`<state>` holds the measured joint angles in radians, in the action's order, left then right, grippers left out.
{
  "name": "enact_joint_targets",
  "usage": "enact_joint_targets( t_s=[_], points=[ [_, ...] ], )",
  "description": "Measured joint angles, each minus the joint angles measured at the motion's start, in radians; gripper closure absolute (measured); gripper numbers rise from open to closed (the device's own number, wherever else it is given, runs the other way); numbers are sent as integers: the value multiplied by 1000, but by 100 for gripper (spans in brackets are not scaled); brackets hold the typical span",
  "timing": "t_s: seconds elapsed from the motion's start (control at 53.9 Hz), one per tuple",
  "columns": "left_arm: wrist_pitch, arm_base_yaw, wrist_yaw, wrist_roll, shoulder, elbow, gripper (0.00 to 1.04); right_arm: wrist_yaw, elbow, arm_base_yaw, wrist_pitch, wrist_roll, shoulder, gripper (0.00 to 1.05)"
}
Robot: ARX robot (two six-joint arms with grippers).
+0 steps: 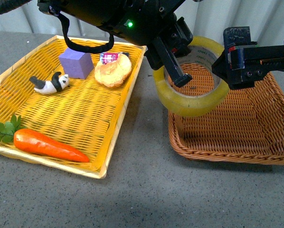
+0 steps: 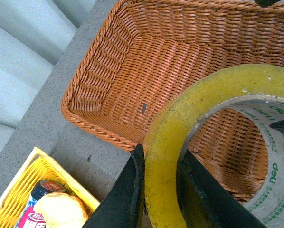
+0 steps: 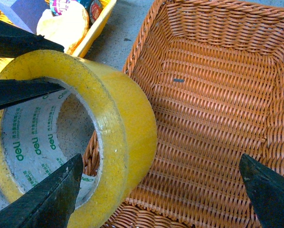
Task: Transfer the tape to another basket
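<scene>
Left gripper (image 1: 168,70) pinched the yellowish, white-cored tape (image 1: 192,103) over the basket (image 1: 237,142) at nine o'clock; right gripper (image 1: 227,61) gaped wide.

Bright, even, diffuse light in all 3 views, soft shadows, saturated colours, nearest foreground slightly soft

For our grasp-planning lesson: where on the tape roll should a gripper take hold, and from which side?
Grip the tape by its ring wall, one finger in the hole, one outside, coming from its open face. The wall is thin, the whole roll wide; the left gripper holds it so.
</scene>
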<state>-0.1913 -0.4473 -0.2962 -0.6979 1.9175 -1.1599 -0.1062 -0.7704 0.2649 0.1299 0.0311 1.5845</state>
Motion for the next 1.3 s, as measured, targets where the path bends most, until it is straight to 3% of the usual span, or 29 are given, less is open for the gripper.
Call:
enact_joint_targets(
  t_s=[0.408, 0.593, 0.853, 1.001, 1.113, 1.298],
  points=[
    [0, 0, 0, -1, 0, 0, 89, 23, -22, 10, 0, 24, 39, 9],
    [0, 0, 1, 0, 0, -1, 89, 11, -22, 11, 0, 38, 39, 46],
    [0, -3, 4, 14, 0, -5, 89, 1, -35, 17, -11, 60, 39, 82],
    [0, -8, 4, 42, 0, -9, 89, 23, -35, 18, -21, 80, 39, 89],
    [121, -21, 99, 119, -1, -51, 89, 19, -35, 19, -23, 82, 41, 89],
    [130, -24, 123, 166, -3, -55, 58, 22, -35, 19, -23, 55, 43, 90]
  ],
)
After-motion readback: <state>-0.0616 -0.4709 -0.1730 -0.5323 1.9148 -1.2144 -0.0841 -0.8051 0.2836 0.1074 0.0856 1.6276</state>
